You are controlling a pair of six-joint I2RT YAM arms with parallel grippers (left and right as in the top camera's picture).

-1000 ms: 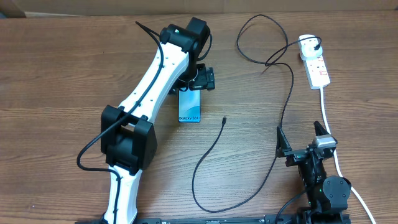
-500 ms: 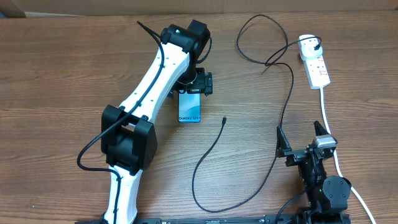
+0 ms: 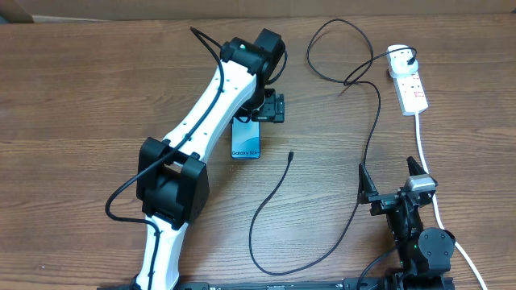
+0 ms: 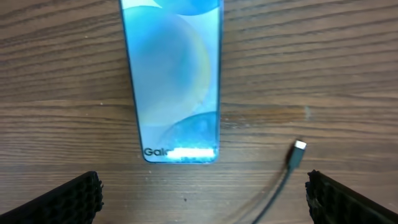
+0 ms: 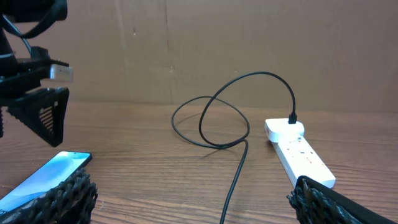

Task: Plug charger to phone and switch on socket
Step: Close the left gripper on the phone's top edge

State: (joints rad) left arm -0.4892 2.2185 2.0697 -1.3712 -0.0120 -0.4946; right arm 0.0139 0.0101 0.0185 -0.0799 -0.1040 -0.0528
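The phone [image 3: 246,142] lies flat on the wooden table, blue-teal screen up, and also shows in the left wrist view [image 4: 174,81] and the right wrist view [image 5: 43,177]. My left gripper [image 3: 268,109] hovers open and empty just above the phone's far end. The black charger cable [image 3: 367,153] loops across the table; its connector tip [image 3: 290,155] lies right of the phone, seen in the left wrist view [image 4: 298,151]. Its plug [image 3: 401,55] sits in the white socket strip [image 3: 411,89]. My right gripper [image 3: 393,184] is open and empty near the front edge.
The socket's thick white cord [image 3: 427,173] runs down the right side past my right arm. The charger cable curls in a loop [image 5: 214,118] at the back right. A brown wall [image 5: 249,37] stands behind the table.
My left arm has shifted slightly right and away, its gripper still over the phone's top end. The phone, cable and right arm have not moved.
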